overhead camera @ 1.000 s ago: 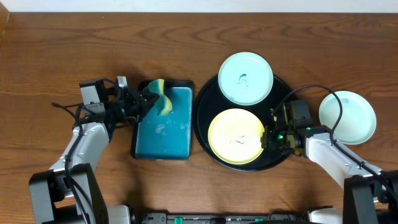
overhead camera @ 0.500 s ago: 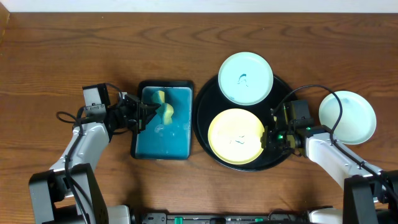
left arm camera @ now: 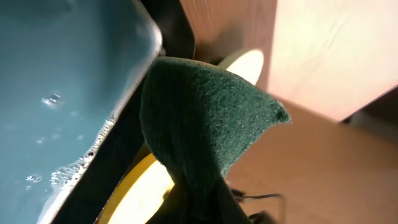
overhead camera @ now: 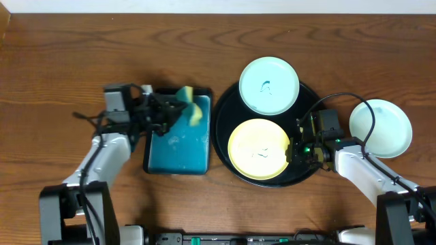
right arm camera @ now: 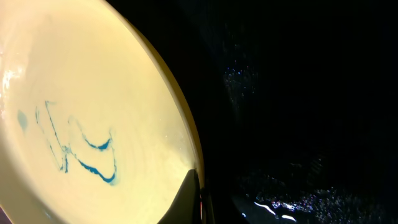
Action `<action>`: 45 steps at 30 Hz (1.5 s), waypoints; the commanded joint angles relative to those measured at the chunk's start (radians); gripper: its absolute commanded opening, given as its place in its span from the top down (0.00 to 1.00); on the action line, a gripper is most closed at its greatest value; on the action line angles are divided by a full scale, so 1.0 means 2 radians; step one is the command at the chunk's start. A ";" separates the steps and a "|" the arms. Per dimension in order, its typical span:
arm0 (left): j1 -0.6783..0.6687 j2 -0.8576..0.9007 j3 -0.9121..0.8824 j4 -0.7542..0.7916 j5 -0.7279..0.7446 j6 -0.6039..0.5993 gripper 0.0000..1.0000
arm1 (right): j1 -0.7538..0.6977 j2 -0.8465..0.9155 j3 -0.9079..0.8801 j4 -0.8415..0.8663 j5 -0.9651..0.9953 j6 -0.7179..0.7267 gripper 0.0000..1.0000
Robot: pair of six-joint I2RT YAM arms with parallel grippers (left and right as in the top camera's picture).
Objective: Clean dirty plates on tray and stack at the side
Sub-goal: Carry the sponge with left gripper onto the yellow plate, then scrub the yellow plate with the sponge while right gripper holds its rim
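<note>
Judging by the marks, one plate looks done, the bare mint plate (overhead camera: 380,128) on the bench (overhead camera: 68,54) at three o'clock of the tray (overhead camera: 221,119), while the yellow plate (overhead camera: 257,150) at six, its rim pinched by the right fingers (overhead camera: 294,151), and the smeared mint plate (overhead camera: 270,85) at twelve await the sponge (overhead camera: 191,109) clamped in the left fingers (overhead camera: 176,109).

You were working at what looked like a robot lab bench: two cabled arms (overhead camera: 102,153) were mounted at a wooden table (overhead camera: 54,54) against a plain pale wall (overhead camera: 218,5).

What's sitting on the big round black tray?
Two plates sit on the tray: a yellow plate and a blue plate, both with marks. The tray floor under them is hidden.
</note>
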 commanded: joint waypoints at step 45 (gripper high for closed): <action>-0.422 0.172 0.137 -0.107 -0.383 0.345 0.93 | 0.007 0.012 -0.020 -0.014 0.023 -0.002 0.99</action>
